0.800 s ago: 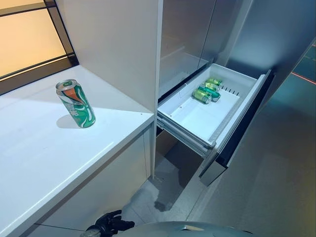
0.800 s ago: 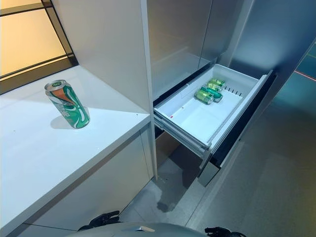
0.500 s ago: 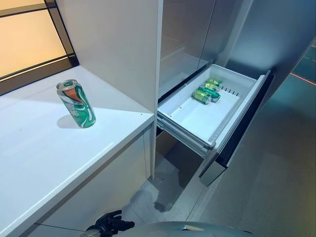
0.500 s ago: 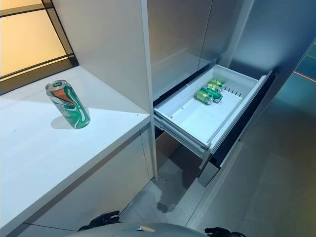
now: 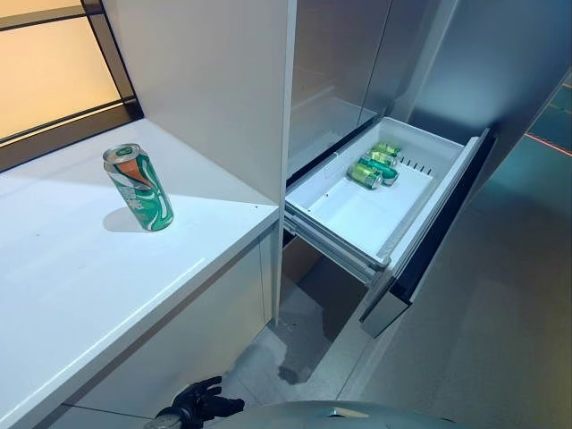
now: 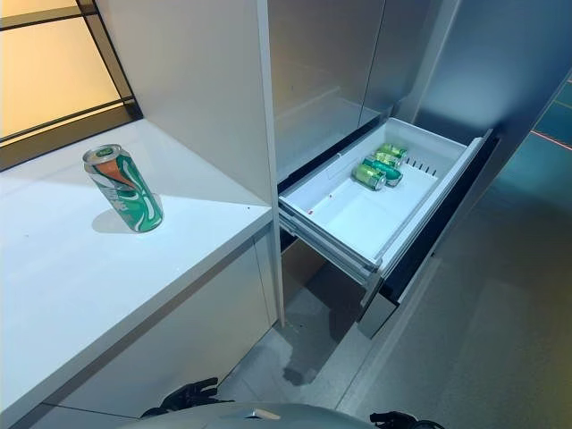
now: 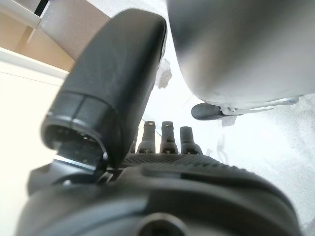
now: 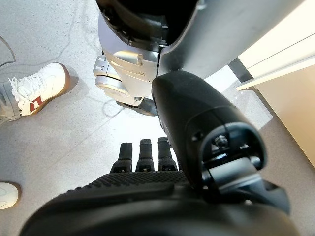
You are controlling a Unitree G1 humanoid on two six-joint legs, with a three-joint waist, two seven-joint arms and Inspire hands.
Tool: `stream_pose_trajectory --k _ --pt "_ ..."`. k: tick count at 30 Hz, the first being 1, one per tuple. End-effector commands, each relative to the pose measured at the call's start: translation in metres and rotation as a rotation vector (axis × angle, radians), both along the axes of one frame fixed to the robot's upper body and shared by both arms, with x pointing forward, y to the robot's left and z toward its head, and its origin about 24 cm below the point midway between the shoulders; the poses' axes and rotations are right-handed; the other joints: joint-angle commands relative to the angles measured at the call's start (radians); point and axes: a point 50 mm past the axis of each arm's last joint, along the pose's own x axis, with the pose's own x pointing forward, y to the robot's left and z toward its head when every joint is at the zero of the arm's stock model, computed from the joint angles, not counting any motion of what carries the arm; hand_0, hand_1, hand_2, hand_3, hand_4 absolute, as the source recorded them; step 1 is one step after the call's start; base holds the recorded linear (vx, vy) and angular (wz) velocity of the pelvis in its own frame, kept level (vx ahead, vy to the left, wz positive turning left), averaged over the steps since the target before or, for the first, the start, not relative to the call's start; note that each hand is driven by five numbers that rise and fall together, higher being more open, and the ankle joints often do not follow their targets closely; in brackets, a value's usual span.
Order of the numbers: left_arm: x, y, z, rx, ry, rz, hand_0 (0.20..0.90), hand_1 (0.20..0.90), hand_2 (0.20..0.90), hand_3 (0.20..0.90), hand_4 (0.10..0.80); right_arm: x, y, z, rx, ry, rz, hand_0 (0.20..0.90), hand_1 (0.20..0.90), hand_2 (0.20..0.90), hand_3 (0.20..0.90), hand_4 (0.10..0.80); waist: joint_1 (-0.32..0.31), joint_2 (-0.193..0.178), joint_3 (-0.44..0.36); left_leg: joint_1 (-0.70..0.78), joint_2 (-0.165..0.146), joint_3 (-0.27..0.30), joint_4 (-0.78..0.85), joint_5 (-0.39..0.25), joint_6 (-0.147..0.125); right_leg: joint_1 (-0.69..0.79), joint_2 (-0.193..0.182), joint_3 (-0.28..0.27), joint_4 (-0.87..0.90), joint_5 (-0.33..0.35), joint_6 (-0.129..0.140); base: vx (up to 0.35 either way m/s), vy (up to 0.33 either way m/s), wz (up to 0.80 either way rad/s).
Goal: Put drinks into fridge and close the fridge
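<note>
A green can (image 5: 138, 188) stands upright on the white counter (image 5: 80, 286) at the left; it also shows in the right eye view (image 6: 123, 189). The fridge's white drawer (image 5: 357, 214) is pulled open at the right, with green cans (image 5: 373, 164) lying at its back. My left hand (image 5: 201, 404) hangs low beside the counter's front, fingers straight and empty, as its wrist view (image 7: 165, 137) shows. My right hand (image 6: 393, 418) hangs low at the bottom edge, fingers straight and empty in its wrist view (image 8: 142, 152).
A white wall panel (image 5: 214, 80) stands between the counter and the fridge. The drawer's dark front (image 5: 429, 241) juts out over the grey floor (image 5: 483, 340). A person's white shoe (image 8: 34, 91) is on the floor behind me.
</note>
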Motion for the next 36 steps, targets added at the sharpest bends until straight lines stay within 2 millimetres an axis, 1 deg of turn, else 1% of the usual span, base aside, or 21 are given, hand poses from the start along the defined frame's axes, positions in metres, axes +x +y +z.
stream_pose_trajectory --k 1,2,5,7,8,11,12,13,14,15,16,19,20,21,23,24,25,27,30,33,36 --pt "0.037 -0.029 0.006 -0.066 -0.135 -0.189 0.9 0.9 0.9 0.9 0.8 0.024 0.023 -0.001 0.1 -0.039 0.053 0.9 0.9 0.9 0.9 0.8 0.032 0.032 0.015 0.032 0.018 0.064 0.012 -0.124 -0.004 -0.036 -0.025 0.014 0.022 0.001 0.087 0.0 0.0 0.0" --pt "0.04 -0.03 0.007 -0.06 -0.15 -0.235 0.9 0.9 0.9 0.9 0.8 0.024 0.022 0.0 0.1 -0.04 0.056 0.9 0.9 0.9 0.9 0.8 0.03 0.032 0.015 0.031 0.018 0.065 0.012 -0.123 -0.004 -0.037 -0.025 0.015 0.022 0.001 0.088 0.0 0.0 0.0" --pt "0.054 -0.042 0.015 -0.016 -0.244 -0.528 0.9 0.9 0.9 0.9 0.8 0.026 0.02 0.001 0.096 -0.038 0.081 0.9 0.9 0.9 0.9 0.8 0.024 0.036 0.014 0.031 0.02 0.071 0.01 -0.123 -0.005 -0.041 -0.024 0.021 0.024 0.001 0.09 0.0 0.0 0.0" --pt "0.068 -0.054 0.022 0.019 -0.322 -0.729 0.9 0.9 0.9 0.9 0.8 0.029 0.019 0.002 0.093 -0.041 0.107 0.9 0.9 0.9 0.9 0.8 0.015 0.039 0.017 0.031 0.022 0.076 0.009 -0.124 -0.005 -0.045 -0.023 0.026 0.027 0.001 0.094 0.0 0.0 0.0" --pt "0.072 -0.059 0.025 0.035 -0.353 -0.819 0.9 0.9 0.9 0.9 0.8 0.03 0.018 0.002 0.091 -0.042 0.117 0.9 0.9 0.9 0.9 0.8 0.012 0.041 0.018 0.031 0.022 0.079 0.009 -0.124 -0.005 -0.047 -0.023 0.029 0.028 0.001 0.095 -0.028 0.027 -0.04" --pt "0.091 -0.073 0.039 0.083 -0.46 -1.003 0.9 0.9 0.9 0.9 0.8 0.034 0.017 0.003 0.085 -0.046 0.155 0.9 0.9 0.9 0.9 0.8 -0.004 0.046 0.02 0.029 0.022 0.086 0.007 -0.125 -0.006 -0.055 -0.022 0.039 0.032 0.001 0.101 -0.02 0.02 -0.03" --pt "0.097 -0.075 0.042 0.09 -0.482 -1.033 0.9 0.9 0.9 0.9 0.8 0.034 0.016 0.004 0.084 -0.046 0.163 0.9 0.9 0.9 0.9 0.8 -0.007 0.047 0.021 0.029 0.022 0.088 0.007 -0.125 -0.007 -0.056 -0.022 0.041 0.032 0.002 0.102 -0.026 0.032 -0.05" --pt "0.105 -0.081 0.049 0.106 -0.529 -1.102 0.9 0.9 0.9 0.9 0.8 0.035 0.015 0.004 0.081 -0.047 0.175 0.9 0.9 0.9 0.9 0.8 -0.013 0.05 0.022 0.028 0.022 0.09 0.007 -0.126 -0.007 -0.059 -0.022 0.044 0.033 0.003 0.104 -0.03 0.036 -0.07" --pt "0.117 -0.088 0.06 0.123 -0.587 -1.162 0.9 0.9 0.9 0.9 0.8 0.036 0.014 0.005 0.079 -0.049 0.187 0.9 0.9 0.9 0.9 0.8 -0.019 0.052 0.023 0.026 0.022 0.09 0.007 -0.126 -0.007 -0.061 -0.022 0.046 0.033 0.004 0.106 -0.027 0.03 -0.07" --pt "0.119 -0.089 0.062 0.125 -0.595 -1.177 0.9 0.9 0.9 0.9 0.8 0.036 0.014 0.005 0.08 -0.049 0.188 0.9 0.9 0.9 0.9 0.8 -0.02 0.052 0.024 0.026 0.022 0.09 0.007 -0.126 -0.007 -0.061 -0.023 0.047 0.033 0.005 0.107 -0.031 0.03 -0.05" --pt "0.127 -0.096 0.07 0.141 -0.641 -1.249 0.9 0.9 0.9 0.9 0.8 0.037 0.013 0.005 0.079 -0.051 0.196 0.9 0.9 0.9 0.9 0.8 -0.024 0.054 0.024 0.025 0.022 0.091 0.007 -0.125 -0.007 -0.063 -0.023 0.048 0.033 0.006 0.108 -0.034 0.029 -0.04" --pt "0.151 -0.11 0.099 0.195 -0.785 -1.349 0.9 0.9 0.9 0.9 0.8 0.04 0.011 0.007 0.072 -0.059 0.21 0.9 0.9 0.9 0.9 0.8 -0.032 0.061 0.026 0.018 0.02 0.087 0.007 -0.122 -0.005 -0.069 -0.026 0.049 0.033 0.01 0.111 -0.029 0.025 -0.03" --pt "0.154 -0.113 0.105 0.203 -0.812 -1.368 0.9 0.9 0.9 0.9 0.8 0.041 0.01 0.007 0.07 -0.059 0.21 0.9 0.9 0.9 0.9 0.8 -0.032 0.062 0.026 0.017 0.019 0.086 0.007 -0.122 -0.005 -0.069 -0.026 0.048 0.032 0.01 0.111 0.0 0.0 0.0" --pt "0.155 -0.12 0.109 0.185 -0.837 -1.424 0.9 0.9 0.9 0.9 0.8 0.041 0.011 0.007 0.071 -0.06 0.21 0.9 0.9 0.9 0.9 0.8 -0.032 0.061 0.024 0.015 0.018 0.085 0.007 -0.123 -0.002 -0.071 -0.026 0.049 0.032 0.011 0.112 0.0 0.0 0.0" --pt "0.156 -0.132 0.116 0.19 -0.936 -1.462 0.9 0.9 0.9 0.9 0.8 0.043 0.014 0.006 0.073 -0.062 0.215 0.9 0.9 0.9 0.9 0.8 -0.032 0.06 0.022 0.011 0.017 0.083 0.007 -0.124 0.001 -0.073 -0.024 0.051 0.029 0.011 0.109 0.0 0.0 0.0" --pt "0.155 -0.134 0.117 0.193 -0.951 -1.472 0.9 0.9 0.9 0.9 0.8 0.043 0.014 0.006 0.073 -0.063 0.214 0.9 0.9 0.9 0.9 0.8 -0.032 0.06 0.023 0.011 0.017 0.083 0.007 -0.124 0.001 -0.073 -0.024 0.051 0.028 0.011 0.109 0.0 0.0 0.0" --pt "0.155 -0.139 0.123 0.196 -1.006 -1.496 0.9 0.9 0.9 0.9 0.8 0.043 0.015 0.006 0.071 -0.064 0.213 0.9 0.9 0.9 0.9 0.8 -0.032 0.06 0.024 0.011 0.016 0.081 0.007 -0.125 0.001 -0.072 -0.024 0.049 0.027 0.011 0.109 0.0 0.0 0.0" --pt "0.163 -0.149 0.153 0.163 -1.118 -1.527 0.9 0.9 0.9 0.9 0.8 0.043 0.018 0.006 0.066 -0.07 0.205 0.9 0.9 0.9 0.9 0.8 -0.03 0.063 0.029 0.009 0.014 0.07 0.007 -0.124 0.0 -0.071 -0.025 0.047 0.026 0.012 0.11 -0.033 0.02 0.0" --pt "0.17 -0.158 0.209 0.085 -1.274 -1.591 0.9 0.9 0.9 0.9 0.8 0.043 0.019 0.006 0.059 -0.077 0.188 0.9 0.9 0.9 0.9 0.8 -0.024 0.066 0.032 0.006 0.01 0.056 0.007 -0.122 0.001 -0.067 -0.028 0.04 0.021 0.014 0.111 -0.026 0.018 0.05" --pt "0.167 -0.164 0.259 0.002 -1.401 -1.645 0.9 0.9 0.9 0.9 0.8 0.038 0.022 0.005 0.056 -0.076 0.177 0.9 0.9 0.9 0.9 0.8 -0.02 0.068 0.027 0.002 0.008 0.044 0.007 -0.121 0.003 -0.063 -0.03 0.037 0.017 0.015 0.114 -0.007 0.007 0.07" --pt "0.16 -0.17 0.296 -0.081 -1.519 -1.665 0.9 0.9 0.9 0.9 0.8 0.032 0.025 0.003 0.055 -0.075 0.174 0.9 0.9 0.9 0.9 0.8 -0.019 0.069 0.022 -0.001 0.006 0.036 0.007 -0.121 0.005 -0.064 -0.031 0.036 0.016 0.016 0.115 -0.014 -0.001 0.07"
